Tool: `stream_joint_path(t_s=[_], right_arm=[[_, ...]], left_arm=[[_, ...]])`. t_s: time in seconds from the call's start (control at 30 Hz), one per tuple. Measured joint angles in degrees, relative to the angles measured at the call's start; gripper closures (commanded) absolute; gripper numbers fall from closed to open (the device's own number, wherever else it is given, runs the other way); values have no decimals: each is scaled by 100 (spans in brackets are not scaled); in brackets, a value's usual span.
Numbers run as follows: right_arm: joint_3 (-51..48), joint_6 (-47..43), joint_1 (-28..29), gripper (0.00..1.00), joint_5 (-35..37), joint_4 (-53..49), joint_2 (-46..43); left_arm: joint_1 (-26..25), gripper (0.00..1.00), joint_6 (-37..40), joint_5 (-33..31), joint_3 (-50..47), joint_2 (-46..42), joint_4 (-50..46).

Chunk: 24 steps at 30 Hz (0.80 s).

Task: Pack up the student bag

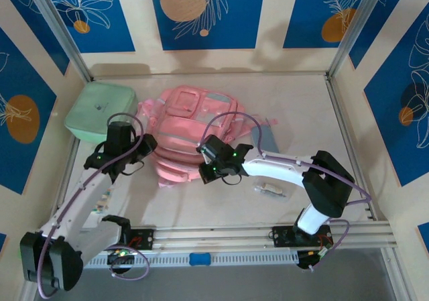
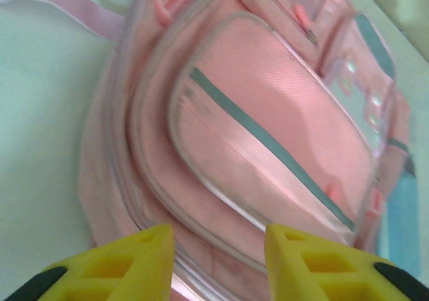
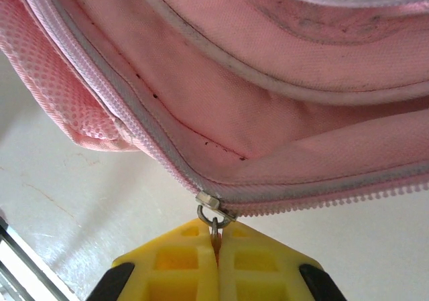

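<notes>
Pink soft backpack [image 1: 191,130] lies just far of your right tool [image 3: 216,239], clamped on its metal zipper pull [image 3: 214,216]; the zip runs left-right. Your left tool [image 2: 218,247] stands parted.

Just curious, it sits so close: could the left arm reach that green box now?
Probably yes: the green box lies just beside the left gripper, nothing between them, and its jaws stand open.
</notes>
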Motion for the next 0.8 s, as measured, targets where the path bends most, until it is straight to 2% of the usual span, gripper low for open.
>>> stream_joint_path(t_s=[0.23, 0.4, 0.6, 0.8], right_arm=[[0, 118, 4, 100, 2, 4, 7], [0, 125, 55, 100, 76, 7, 7], [-2, 144, 68, 100, 111, 22, 7], [-74, 151, 76, 100, 116, 22, 7]], left_arm=[[-1799, 43, -1303, -291, -634, -669, 297], [-2726, 37, -2280, -796, -929, -492, 785], [-3355, 27, -3106, -1316, -973, 260, 1631], [-3532, 24, -3775, -1799, -973, 986, 2109]])
